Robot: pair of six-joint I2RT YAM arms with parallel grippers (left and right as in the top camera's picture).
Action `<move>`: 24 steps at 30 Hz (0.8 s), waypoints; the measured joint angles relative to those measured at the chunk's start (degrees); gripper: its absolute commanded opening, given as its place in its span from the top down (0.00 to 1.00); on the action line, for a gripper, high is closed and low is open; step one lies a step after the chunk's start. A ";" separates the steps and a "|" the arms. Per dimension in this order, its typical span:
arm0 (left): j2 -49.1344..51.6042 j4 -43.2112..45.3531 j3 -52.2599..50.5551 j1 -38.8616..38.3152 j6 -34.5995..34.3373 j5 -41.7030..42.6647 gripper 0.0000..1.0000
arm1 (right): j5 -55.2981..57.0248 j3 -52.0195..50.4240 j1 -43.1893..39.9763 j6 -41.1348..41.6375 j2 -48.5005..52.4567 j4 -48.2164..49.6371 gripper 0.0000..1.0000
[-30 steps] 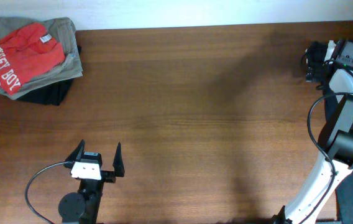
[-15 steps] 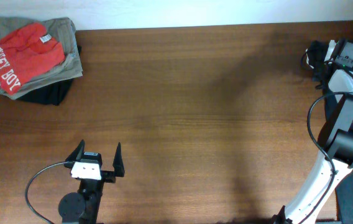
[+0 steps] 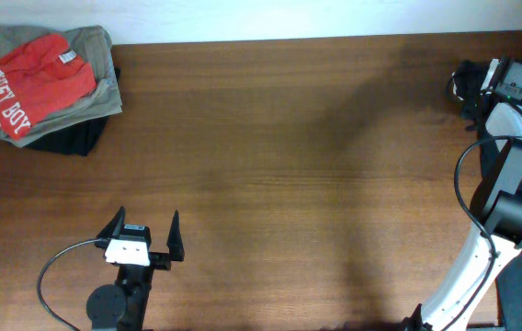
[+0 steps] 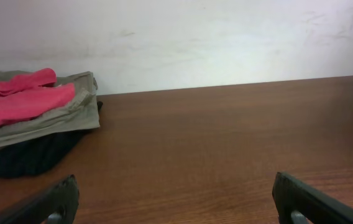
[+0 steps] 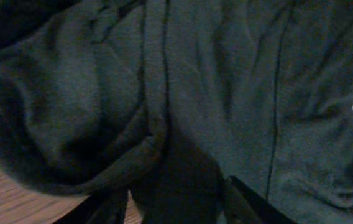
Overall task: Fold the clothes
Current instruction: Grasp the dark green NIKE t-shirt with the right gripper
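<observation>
**Far right: shirt point(image 5: 226, 93) at the right gripper point(image 5: 176, 202)**

A folded pile point(image 3: 45, 87) sits back-left. The left gripper point(image 3: 147, 216) gapes, well apart from the shirt. It lies bunched at the table's point(image 3: 316, 184) right edge, where the right gripper's fingers point(image 5: 248, 202) straddle a dark fold; clamped or not, I cannot tell.

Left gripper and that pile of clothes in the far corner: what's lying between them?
Nothing: only bare wooden table lies between the left gripper and the pile of clothes. The overhead view shows it; the left wrist view agrees.
</observation>
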 measured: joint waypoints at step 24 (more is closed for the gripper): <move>0.00 0.00 0.00 -0.02 0.00 0.00 0.01 | -1.36 0.00 0.00 0.83 -1.42 -1.57 0.63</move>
